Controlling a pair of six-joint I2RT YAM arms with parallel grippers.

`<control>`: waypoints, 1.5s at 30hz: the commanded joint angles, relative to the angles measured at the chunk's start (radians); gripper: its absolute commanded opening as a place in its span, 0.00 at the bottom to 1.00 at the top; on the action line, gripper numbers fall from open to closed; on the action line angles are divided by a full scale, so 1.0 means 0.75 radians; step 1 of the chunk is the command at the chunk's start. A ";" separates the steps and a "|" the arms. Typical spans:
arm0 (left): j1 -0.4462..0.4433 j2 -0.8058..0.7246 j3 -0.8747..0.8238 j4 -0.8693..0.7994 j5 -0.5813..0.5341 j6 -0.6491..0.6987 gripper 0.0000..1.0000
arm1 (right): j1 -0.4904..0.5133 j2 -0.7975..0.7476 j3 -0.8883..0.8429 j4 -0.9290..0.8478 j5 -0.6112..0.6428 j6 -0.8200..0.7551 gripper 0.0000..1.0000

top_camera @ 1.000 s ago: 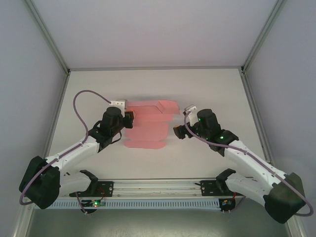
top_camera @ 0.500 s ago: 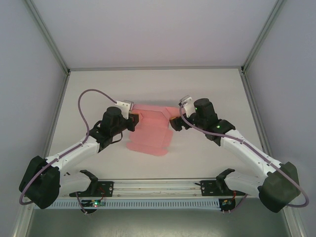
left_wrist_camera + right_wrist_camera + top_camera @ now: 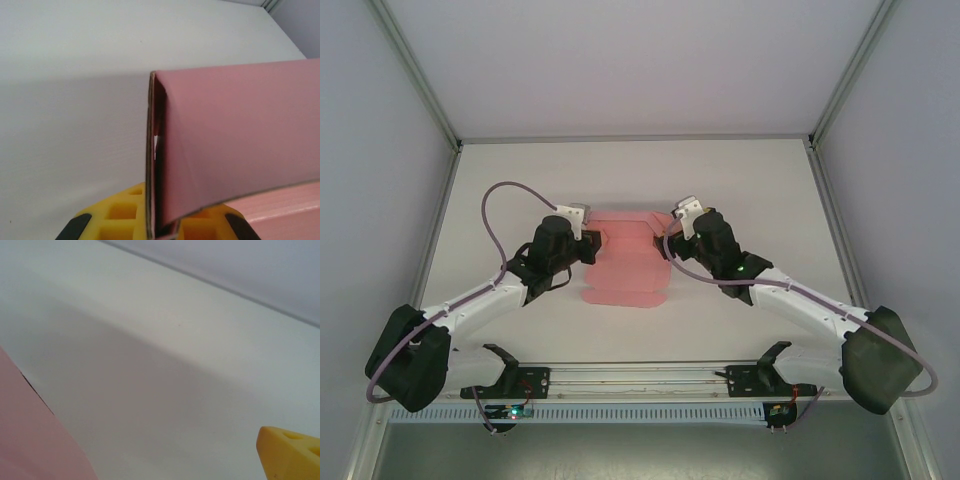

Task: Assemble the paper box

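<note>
Top external: paper box [image 3: 625, 268] sits between left gripper [image 3: 590, 249] and right gripper [image 3: 672, 246].

The paper box [image 3: 240, 140] is thin pink card, matt and smooth on its face, with a raw brownish cut edge just above the left gripper [image 3: 160, 231]. That gripper's fingers [image 3: 117, 217] are yellow plastic with a soft satin finish, moulded with a grid of pockets. Around both grippers the bench [image 3: 750, 190] is white, matt and even. The right gripper [image 3: 672, 246] has a black plastic housing with a slight sheen. Behind the left gripper, a lilac cable [image 3: 492, 215] looks smooth and rubbery.
</note>
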 commanded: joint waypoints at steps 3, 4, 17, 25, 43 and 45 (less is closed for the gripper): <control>-0.030 -0.024 0.079 0.030 -0.044 -0.022 0.00 | 0.022 -0.170 -0.035 -0.010 0.112 0.003 0.98; -0.031 -0.031 0.071 0.019 -0.057 -0.025 0.00 | 0.022 -0.226 -0.038 -0.067 0.101 0.000 0.98; -0.026 -0.090 -0.036 0.050 0.014 0.029 0.00 | -0.667 -0.713 -0.167 -0.227 -0.497 0.103 0.93; -0.026 -0.044 0.001 0.055 -0.013 0.032 0.00 | -0.755 -0.280 0.023 -0.160 -1.274 0.070 0.62; -0.027 0.042 0.073 0.054 -0.024 0.002 0.00 | -0.231 0.099 0.160 -0.222 -1.410 -0.235 0.40; -0.027 0.039 0.068 0.052 -0.032 -0.006 0.00 | -0.212 0.127 0.182 -0.222 -1.348 -0.208 0.41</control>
